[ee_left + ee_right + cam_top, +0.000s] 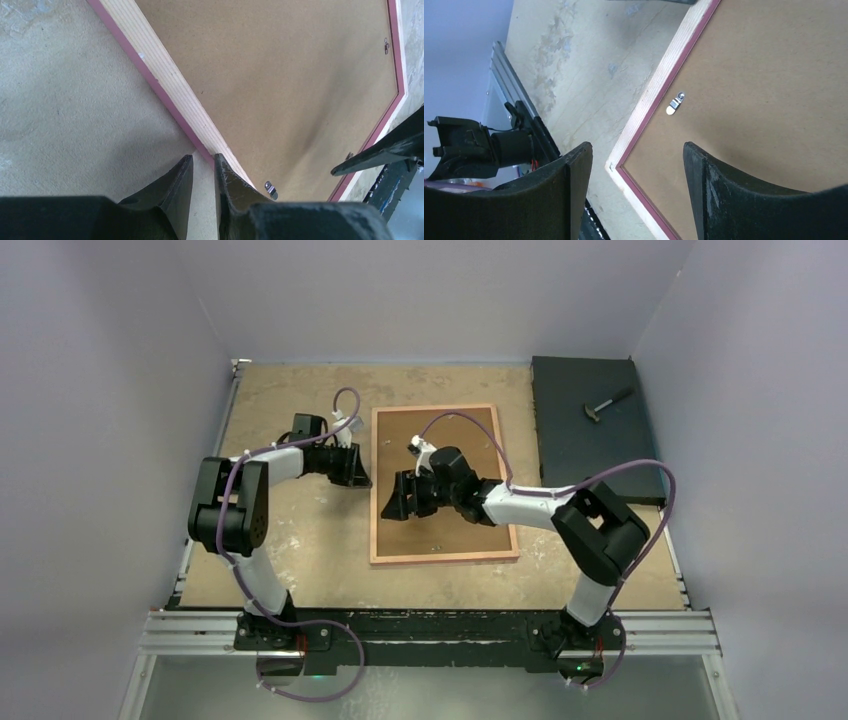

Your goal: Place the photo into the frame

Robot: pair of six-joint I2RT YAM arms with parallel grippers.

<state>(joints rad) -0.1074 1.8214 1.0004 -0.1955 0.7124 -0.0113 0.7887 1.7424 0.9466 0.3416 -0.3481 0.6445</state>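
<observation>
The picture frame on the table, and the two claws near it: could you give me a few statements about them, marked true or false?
1. The frame lies back side up, with its brown backing board showing. True.
2. The right gripper clamps the frame's rim. False: its jaws stand open above a corner of the frame, gripping nothing.
3. A hammer rests on the dark mat. True.
4. The left gripper hovers over the board's middle. False: it is at the frame's outer edge.

I see the frame [165,75] pale grained wood edged pink, backing board [280,75] plain brown, bench [75,100] mottled tan, left claw [202,157] and right claw [636,150] black.
</observation>
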